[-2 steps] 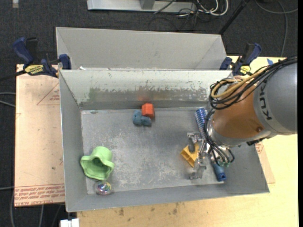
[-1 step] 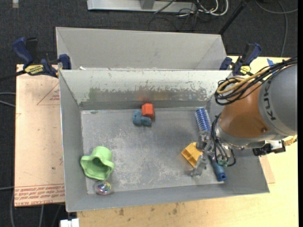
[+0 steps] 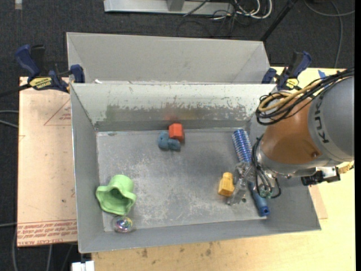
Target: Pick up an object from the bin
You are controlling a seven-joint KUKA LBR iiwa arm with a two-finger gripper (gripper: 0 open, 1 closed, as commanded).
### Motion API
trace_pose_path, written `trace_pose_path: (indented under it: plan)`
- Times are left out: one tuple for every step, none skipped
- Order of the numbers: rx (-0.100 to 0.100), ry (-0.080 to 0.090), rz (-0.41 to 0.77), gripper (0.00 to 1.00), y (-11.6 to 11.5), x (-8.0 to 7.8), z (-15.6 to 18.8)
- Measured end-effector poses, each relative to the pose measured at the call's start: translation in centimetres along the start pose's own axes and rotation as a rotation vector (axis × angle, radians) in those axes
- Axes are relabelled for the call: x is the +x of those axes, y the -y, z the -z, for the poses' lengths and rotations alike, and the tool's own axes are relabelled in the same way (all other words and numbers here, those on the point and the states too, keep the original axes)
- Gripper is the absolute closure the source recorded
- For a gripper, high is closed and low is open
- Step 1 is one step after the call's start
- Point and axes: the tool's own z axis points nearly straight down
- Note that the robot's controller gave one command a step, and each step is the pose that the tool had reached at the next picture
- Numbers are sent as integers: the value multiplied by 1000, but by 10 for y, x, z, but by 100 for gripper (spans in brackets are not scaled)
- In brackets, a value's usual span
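**Gripper low in lower right of bin, beside small yellow piece**

Grey metal bin (image 3: pixel 84 162), few things in it, no heap. The gripper (image 3: pixel 241 191) is down near the bin floor in the lower right of the frame, with the arm's orange cover bulking over it from the right. Just left of it, touching or very nearly, lies a small yellow piece (image 3: pixel 226 184), stubby and blocky. Just to its lower right a blue stick (image 3: pixel 261 202) lies slanted along the right wall. Above it is a blue ribbed coil (image 3: pixel 242 145). Gripper open or shut: cannot tell, since the wrist and cables crowd the tip. I see nothing clearly held.

The rest lies well apart:
- An orange block (image 3: pixel 176 131) touches a blue lump (image 3: pixel 168 143) at upper middle, by the back wall.
- A green floppy cup (image 3: pixel 117 195) is at lower left, with a clear ball (image 3: pixel 123 224) just below it.

Judgement: pick not yet made, step in hand is lining up. The yellow piece is the nearest candidate.

To do the step well:
- Shift a touch toward frame left so the piece sits centred under the tip, not off to one side.
- Come straight down and close across its narrow side.
- Keep clear of the blue stick and the right wall so neither gets caught in the grasp.
- Lift vertically.
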Motion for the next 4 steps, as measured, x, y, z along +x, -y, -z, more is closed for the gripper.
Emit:
trace_pose_path:
  plan:
    - [-1,2,-139,100,-64,-14,1]
    - [0,-1,-161,100,-99,-66,0]
    - [2,-1,-202,100,-45,-83,25]
    - [2,-4,-196,0,-48,-82,23]
